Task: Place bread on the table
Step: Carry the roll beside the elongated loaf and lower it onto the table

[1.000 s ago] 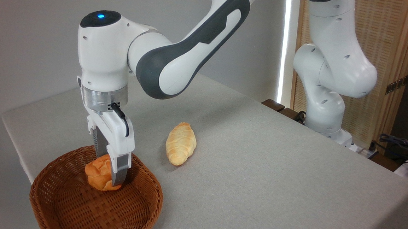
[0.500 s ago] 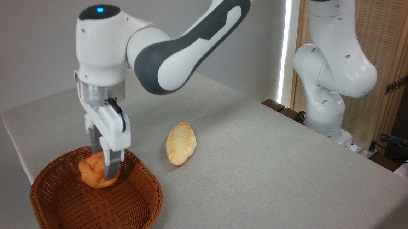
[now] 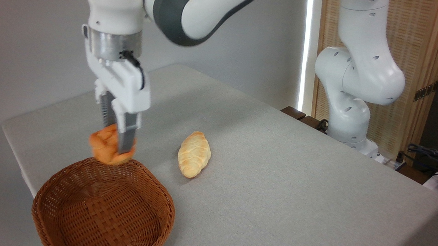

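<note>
The bread, a small orange-golden knobbly bun, hangs in the air just above the far rim of the brown wicker basket. My gripper points straight down and is shut on the bun, one finger across its front. The table, covered in light grey cloth, stretches to the right and behind. The basket holds nothing now.
A longer pale-yellow ridged loaf lies on the cloth to the right of the gripper. The arm's white base stands at the table's far right edge, with cables beyond it. The table's left edge runs close to the basket.
The gripper has risen straight up with the bun, lifting it from inside the basket to above the rim. The pale loaf has stayed put.
</note>
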Robot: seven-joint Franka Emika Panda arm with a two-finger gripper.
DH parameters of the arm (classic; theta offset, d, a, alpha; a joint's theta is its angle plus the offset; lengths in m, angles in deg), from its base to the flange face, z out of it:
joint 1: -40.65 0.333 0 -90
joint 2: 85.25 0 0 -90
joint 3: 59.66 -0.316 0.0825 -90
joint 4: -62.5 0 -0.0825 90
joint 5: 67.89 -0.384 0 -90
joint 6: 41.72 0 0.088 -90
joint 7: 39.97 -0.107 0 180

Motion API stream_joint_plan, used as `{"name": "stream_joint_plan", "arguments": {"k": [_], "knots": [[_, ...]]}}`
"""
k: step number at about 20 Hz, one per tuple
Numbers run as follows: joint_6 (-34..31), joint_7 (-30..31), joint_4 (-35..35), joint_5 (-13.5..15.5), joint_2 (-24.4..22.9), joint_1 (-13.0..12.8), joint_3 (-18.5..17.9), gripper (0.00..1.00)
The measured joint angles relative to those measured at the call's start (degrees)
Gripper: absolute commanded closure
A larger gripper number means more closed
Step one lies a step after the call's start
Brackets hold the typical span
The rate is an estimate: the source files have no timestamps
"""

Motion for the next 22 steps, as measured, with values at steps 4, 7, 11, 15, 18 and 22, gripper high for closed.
{"name": "stream_joint_plan", "arguments": {"k": [4,7,11,15,18,22], "knots": [[-10.47,0.21,-0.87,0.0,-3.23,0.36,-1.33,0.33],[-12.66,0.21,-4.43,0.0,-5.02,0.41,-1.48,0.32],[-12.72,0.21,-10.37,0.0,-6.63,0.4,-1.48,0.0],[-12.72,0.21,-13.42,0.0,-6.79,0.31,-1.48,0.0],[-12.66,0.21,-13.96,0.0,-6.79,0.17,-1.43,0.0],[-12.57,0.21,-13.97,0.0,-6.8,0.04,-1.37,0.0]]}}
